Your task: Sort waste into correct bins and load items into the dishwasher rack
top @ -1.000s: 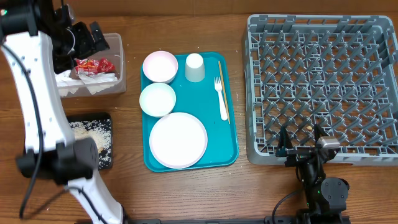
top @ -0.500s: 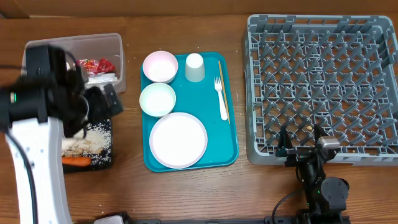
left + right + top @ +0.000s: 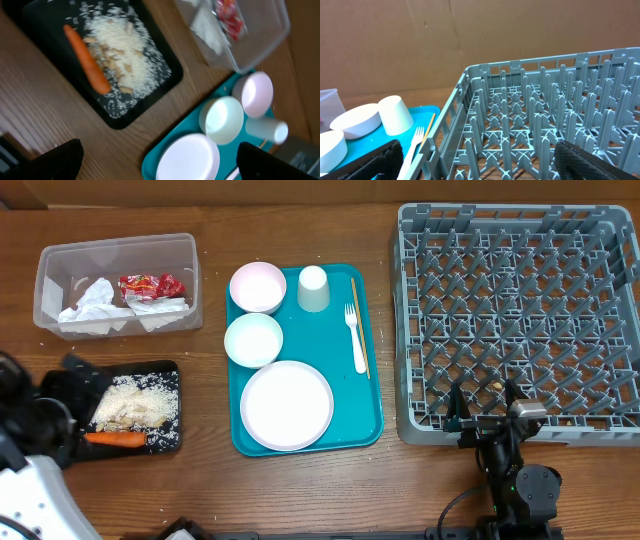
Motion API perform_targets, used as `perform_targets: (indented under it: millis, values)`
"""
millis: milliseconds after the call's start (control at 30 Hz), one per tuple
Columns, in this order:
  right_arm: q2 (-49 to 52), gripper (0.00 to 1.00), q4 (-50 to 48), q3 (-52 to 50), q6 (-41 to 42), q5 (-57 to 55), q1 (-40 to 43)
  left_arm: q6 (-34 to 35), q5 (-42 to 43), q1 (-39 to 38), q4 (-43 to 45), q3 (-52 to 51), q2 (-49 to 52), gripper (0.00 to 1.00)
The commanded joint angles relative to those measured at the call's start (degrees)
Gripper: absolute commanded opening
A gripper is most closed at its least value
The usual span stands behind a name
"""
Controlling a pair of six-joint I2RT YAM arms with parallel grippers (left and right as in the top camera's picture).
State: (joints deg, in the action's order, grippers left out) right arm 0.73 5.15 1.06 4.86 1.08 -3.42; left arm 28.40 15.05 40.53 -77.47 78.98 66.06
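From above, napkins [image 3: 90,300] and a red wrapper [image 3: 152,284] are seen in the clear tub [image 3: 45,290], carrot [image 3: 115,439] and crumbs [image 3: 130,402] in the black tray [image 3: 170,435], so waste is kept apart. The plate [image 3: 286,405] is left on the teal tray [image 3: 370,380]. From the left wrist, the left gripper [image 3: 160,157] is seen wide open and empty. From the right wrist, the right gripper [image 3: 480,160] is seen open beside the rack [image 3: 530,115].

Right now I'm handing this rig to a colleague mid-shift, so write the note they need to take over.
Left pincer: open, empty, hovering by the black tray.
Right pincer: open, empty, at the rack's near edge.
Done: napkins and red wrapper lie in the clear tub. Carrot and food scraps lie in the black tray.
Left: plate, bowls, cup, wooden stick and white fork sit on the teal tray. The rack holds no dishes.
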Motion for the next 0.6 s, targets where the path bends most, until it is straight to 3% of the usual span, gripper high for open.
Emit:
perform_targets:
  millis: [0, 567]
  values:
    - [-0.50, 1.00, -0.33, -0.59, -0.20, -0.17, -0.15, 4.37, 1.51, 6.21, -0.11, -0.87, 3.85, 1.00]
    - [-0.50, 1.00, -0.33, -0.59, -0.17, -0.17, -0.15, 5.42, 0.92, 8.20, -0.07, -0.87, 19.61, 1.00]
